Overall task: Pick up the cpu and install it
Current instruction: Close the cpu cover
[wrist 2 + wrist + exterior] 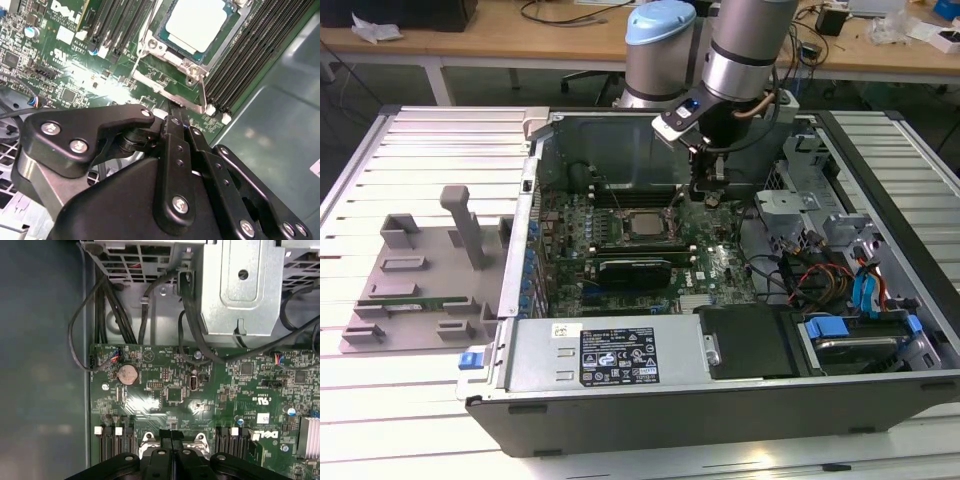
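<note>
the robot arm reaches down into an open computer case (740, 400) lying on a slatted table (420, 140). its black tool (710, 198) hangs low over the green circuit board (720, 265).

in both wrist views the tool's (175, 119) two fingers are drawn together, with nothing between them. the tool (171, 436) carries no part.

the cpu (642, 224) is already seated in its socket on the board, silvery top facing up. it lies near the tool, toward the exterior view's left of it. in the second wrist view the cpu (195, 22) sits just beyond the tool's tip, ringed by the socket's metal frame (192, 72). one corner of that frame lies just beside the tip, and whether the two touch cannot be told.

rows of black memory slots (250, 55) run along both sides of the socket. in the first wrist view a round coin battery (127, 374) lies on the board (200, 390) ahead of the tool. black cables (80, 340) and a grey metal drive cage (240, 290) stand further off.

a long black graphics card (635, 268) sits beside the socket, on the side away from the arm's base. a grey plastic tray (420, 290) rests on the table well apart from the tool, at the exterior view's left of the case.
</note>
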